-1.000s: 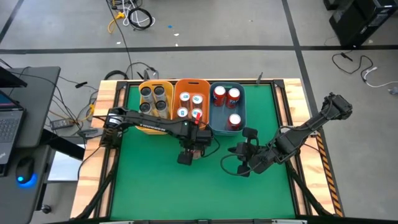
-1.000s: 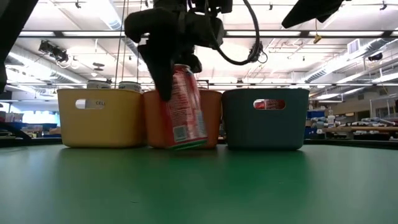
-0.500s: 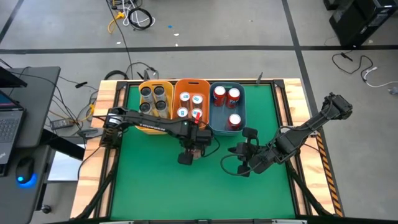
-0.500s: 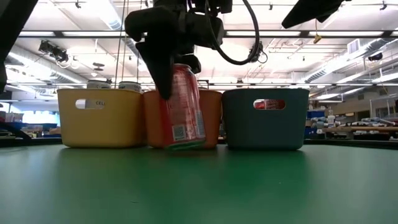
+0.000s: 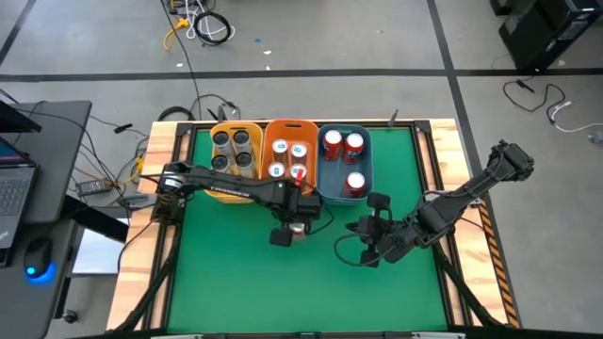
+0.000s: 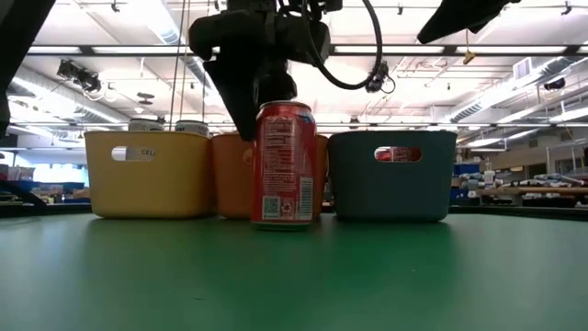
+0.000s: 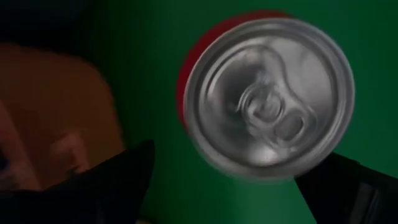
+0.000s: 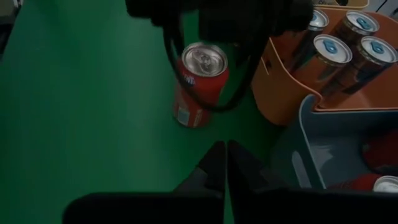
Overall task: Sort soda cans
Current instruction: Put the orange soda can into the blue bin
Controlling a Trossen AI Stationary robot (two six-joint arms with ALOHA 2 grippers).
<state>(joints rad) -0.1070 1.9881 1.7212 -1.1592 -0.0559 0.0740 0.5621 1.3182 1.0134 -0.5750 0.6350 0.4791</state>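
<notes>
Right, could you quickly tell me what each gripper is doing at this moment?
Left gripper: open, over the upright red can.
Right gripper: shut, holding nothing.

A red soda can point(image 6: 286, 165) with a silver top and a white label patch stands on the green worktop point(image 6: 294, 276) before a yellow bin point(image 6: 150, 173), an orange bin point(image 5: 289, 151) and a blue bin point(image 6: 392, 173), under the dark left gripper point(image 5: 298, 226).
</notes>
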